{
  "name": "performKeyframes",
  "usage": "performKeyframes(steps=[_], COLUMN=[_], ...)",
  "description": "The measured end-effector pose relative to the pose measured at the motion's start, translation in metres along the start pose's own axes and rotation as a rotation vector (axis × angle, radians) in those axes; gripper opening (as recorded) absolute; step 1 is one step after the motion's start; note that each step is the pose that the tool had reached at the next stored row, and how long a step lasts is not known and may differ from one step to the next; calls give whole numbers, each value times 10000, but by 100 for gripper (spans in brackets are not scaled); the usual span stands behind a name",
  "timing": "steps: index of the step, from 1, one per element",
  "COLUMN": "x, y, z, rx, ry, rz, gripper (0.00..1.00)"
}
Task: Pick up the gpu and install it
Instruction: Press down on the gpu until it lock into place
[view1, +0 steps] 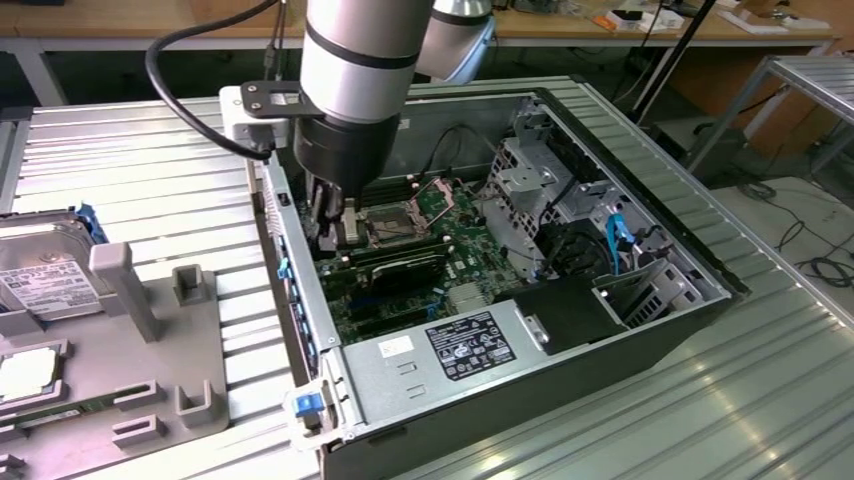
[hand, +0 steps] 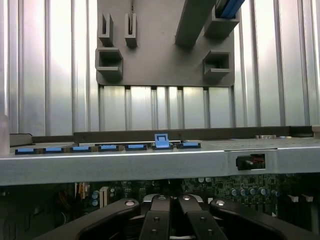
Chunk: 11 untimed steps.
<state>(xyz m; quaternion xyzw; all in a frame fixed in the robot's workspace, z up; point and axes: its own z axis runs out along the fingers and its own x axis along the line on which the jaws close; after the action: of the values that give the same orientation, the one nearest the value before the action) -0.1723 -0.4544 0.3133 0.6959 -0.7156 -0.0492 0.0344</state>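
Black finger links of the end effector (hand: 172, 225) sit closest to the wrist lens, drawn together at the centre: clenched. Nothing is pinched between them.

Exterior view: end effector (view1: 327, 215) is down inside the open computer case (view1: 287, 260), close to its rear wall, over the motherboard (view1: 461, 250). Just beside it a long dark card stands on edge across the board. I take this for the gpu (view1: 394, 262), sitting at or in its slot. Seating depth is not readable. Grey holding fixture (view1: 160, 330) on the table (view1: 160, 160) shows bare slots, with a hard drive (view1: 40, 270) at its far end.

Doing this step well, as I judge it:
- keep the card square to the slot, with no tilt along its length
- press straight down and evenly
- line the metal end bracket up with the rear wall opening, where a snag is likeliest
- stay clear of the CPU socket nearby

View differences:
- Wrist view gives the rear wall's top edge (hand: 150, 165) with its row of blue tabs, one blue latch (hand: 161, 141) raised, and a strip of motherboard (hand: 240, 192) below. Beyond lies the fixture (hand: 160, 65).
- Exterior view gives the whole layout: the power supply (view1: 454, 350), drive cages, and the card's line across the board.
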Motion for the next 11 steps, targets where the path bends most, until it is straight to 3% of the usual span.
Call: performKeyframes(steps=[2,3,11], x=[6,11,57], y=[3,3,32], z=[1,1,5], rx=[-2,-2,-2], ry=[-90,-101,-105], rz=[-10,-12,-9], gripper=[11,11,11])
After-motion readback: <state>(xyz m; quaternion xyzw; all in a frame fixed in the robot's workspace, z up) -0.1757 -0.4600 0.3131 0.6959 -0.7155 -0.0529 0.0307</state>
